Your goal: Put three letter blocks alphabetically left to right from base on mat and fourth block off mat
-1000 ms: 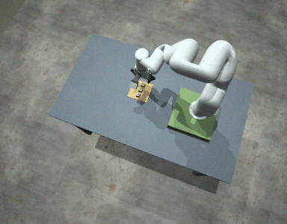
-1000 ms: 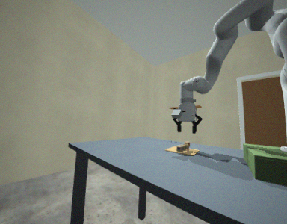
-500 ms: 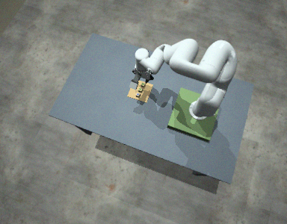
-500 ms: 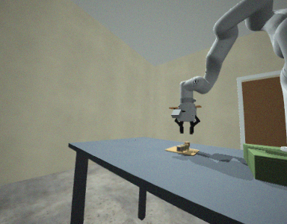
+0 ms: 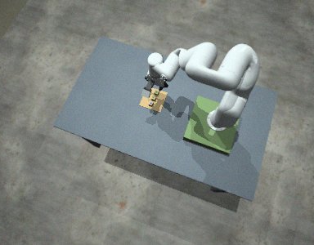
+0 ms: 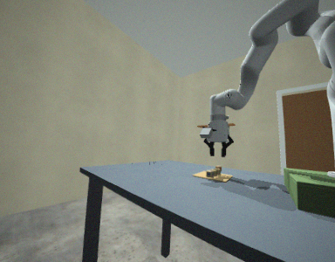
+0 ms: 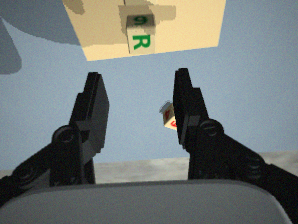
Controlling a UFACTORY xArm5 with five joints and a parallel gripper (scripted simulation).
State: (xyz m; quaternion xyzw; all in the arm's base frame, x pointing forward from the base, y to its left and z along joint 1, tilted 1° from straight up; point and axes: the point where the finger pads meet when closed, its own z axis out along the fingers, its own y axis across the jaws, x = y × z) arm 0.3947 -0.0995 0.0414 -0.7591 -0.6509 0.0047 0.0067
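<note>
The tan mat (image 5: 159, 108) (image 6: 225, 176) (image 7: 200, 30) lies on the table with three blocks in a close row. The end block (image 5: 156, 93) (image 7: 141, 42) shows a green R on top, upright in the wrist view, near the mat's edge. The middle block (image 5: 154, 98) and the other end block (image 5: 150, 104) have tops too small to read. A block with red marks (image 7: 170, 119) sits off the mat, partly hidden behind a finger; the arm hides it in the top view. My gripper (image 5: 156, 87) (image 6: 218, 154) (image 7: 139, 86) is partly open and empty, well above the table.
The blue-grey table (image 5: 104, 90) (image 6: 154, 188) carries everything. The green base block (image 5: 198, 140) (image 6: 317, 196) stands under the arm's base. Beyond the off-mat block, the table's edge and the floor (image 7: 135, 174) show in the wrist view.
</note>
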